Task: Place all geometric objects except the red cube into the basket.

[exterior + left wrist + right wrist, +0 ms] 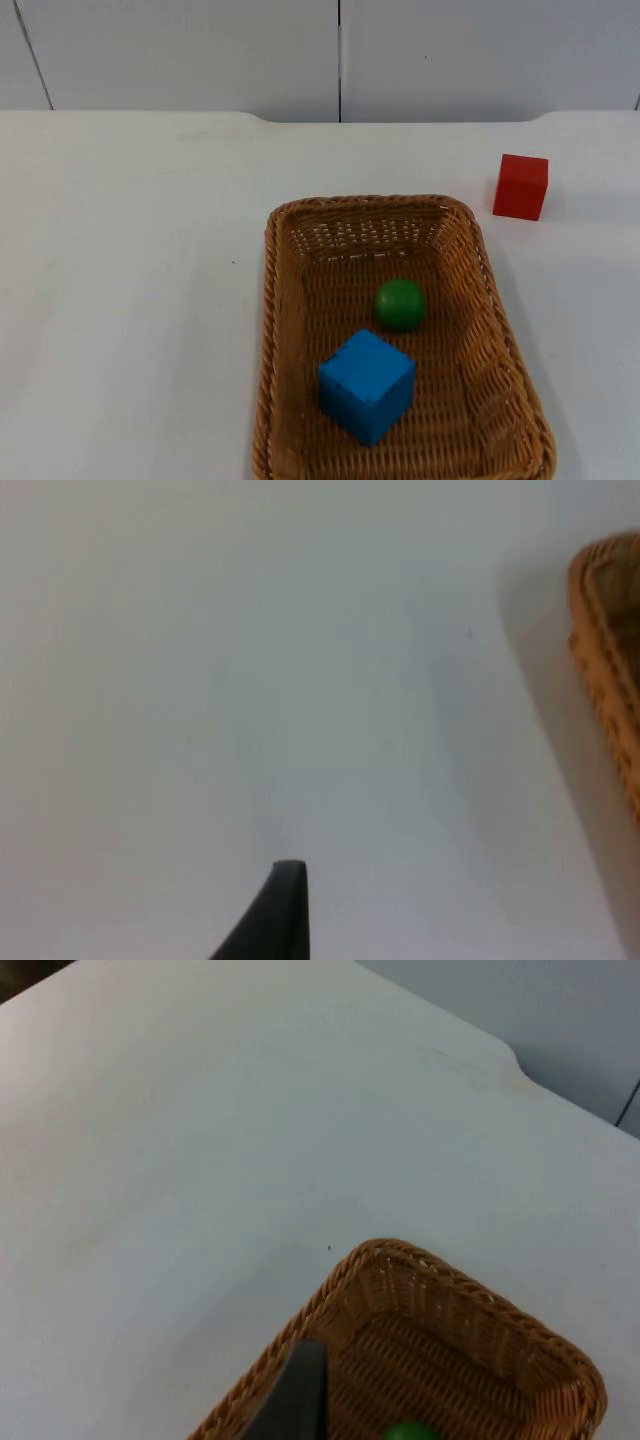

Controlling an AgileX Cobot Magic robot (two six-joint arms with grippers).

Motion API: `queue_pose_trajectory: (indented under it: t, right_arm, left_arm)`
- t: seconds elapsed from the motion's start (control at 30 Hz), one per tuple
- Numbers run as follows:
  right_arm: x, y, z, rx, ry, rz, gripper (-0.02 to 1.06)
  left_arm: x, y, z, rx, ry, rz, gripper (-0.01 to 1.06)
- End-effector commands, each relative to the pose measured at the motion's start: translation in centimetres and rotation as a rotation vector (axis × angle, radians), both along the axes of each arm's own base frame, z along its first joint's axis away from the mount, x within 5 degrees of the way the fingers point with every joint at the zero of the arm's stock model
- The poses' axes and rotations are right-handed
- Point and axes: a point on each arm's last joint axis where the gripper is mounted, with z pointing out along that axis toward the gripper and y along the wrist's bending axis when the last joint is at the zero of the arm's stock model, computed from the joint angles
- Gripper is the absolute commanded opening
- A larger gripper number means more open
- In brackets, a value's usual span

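Basket [280, 300] of woven wicker lies on the white table [120, 280] in the top view, its long axis running away from the camera and its near end cut off by the picture's edge. Inside it a green ball [400, 304] rests about mid-floor, and a blue cube [366, 385] sits just in front of the ball, turned so one corner faces the camera; the two are close, but I cannot tell if they touch. A red cube [521, 186] stands on the table outside the basket, beyond its far right corner and well apart from the rim. The grey wall [200, 50] closes off the table at the back.

From the left wrist, one black fingertip of the left gripper [272, 915] hangs over bare table [250, 680], with a stretch of the basket's rim [608, 650] off to one side. Whether these fingers are apart or closed I cannot tell; nothing is seen in them.

From the right wrist, one black fingertip of the right gripper [292, 1395] stands over the basket's edge [340, 1300], by the rim's left side. A sliver of the ball [410, 1430] shows on the basket floor. The table [200, 1110] spreads beyond, up to the wall [560, 1020]. Here too the finger opening cannot be told.
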Motion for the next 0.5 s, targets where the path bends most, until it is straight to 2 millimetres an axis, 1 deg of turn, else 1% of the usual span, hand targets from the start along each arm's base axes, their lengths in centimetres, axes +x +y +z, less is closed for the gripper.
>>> queue_pose_trajectory:
  t: [0.0,0.03,0.07,0.1,0.13,0.17,0.2,0.23,0.33,0.37,0.47]
  right_arm:
    - [-2.3,-1.6,-0.3,0.026,-0.029,0.001,0.85]
    - [-2.3,-1.6,-0.3,0.026,-0.029,0.001,0.85]
    - [-3.1,-2.3,-0.4,0.029,-0.033,0.000,0.85]
    - [-4.5,-3.3,-0.5,0.044,-0.040,-0.002,0.85]
    - [-5.2,-3.9,-0.9,0.044,-0.039,-0.002,0.85]
    - [-5.6,-4.2,-1.0,0.046,-0.043,-0.002,0.85]
    - [-5.6,-4.2,-1.0,0.046,-0.043,-0.002,0.85]
    - [-7.0,-5.2,-1.2,0.056,-0.055,-0.002,0.85]
    - [-9.5,-7.2,-1.5,0.084,-0.091,-0.002,0.85]
    - [-9.5,-7.2,-1.5,0.084,-0.091,-0.002,0.85]
    - [-11.8,-9.0,-1.9,0.118,-0.134,-0.001,0.85]
  left_arm:
    - [-1.9,0.2,1.3,-0.012,-0.084,0.001,1.05]
    - [-1.9,0.2,1.3,-0.012,-0.084,0.001,1.05]
    - [-2.9,0.2,1.8,-0.015,-0.119,-0.001,1.05]
    - [-4.1,0.3,2.4,-0.016,-0.164,-0.006,1.05]
    - [-5.0,0.4,2.8,-0.015,-0.193,-0.010,1.05]
    - [-5.5,0.4,2.9,-0.016,-0.205,-0.012,1.05]
    - [-5.5,0.4,2.9,-0.016,-0.205,-0.012,1.05]
    - [-6.8,0.5,3.3,-0.019,-0.246,-0.014,1.05]
    - [-9.3,0.7,3.7,-0.017,-0.300,-0.023,1.05]
    - [-9.3,0.7,3.7,-0.017,-0.300,-0.023,1.05]
    - [-11.7,0.8,3.7,-0.013,-0.332,-0.033,1.05]
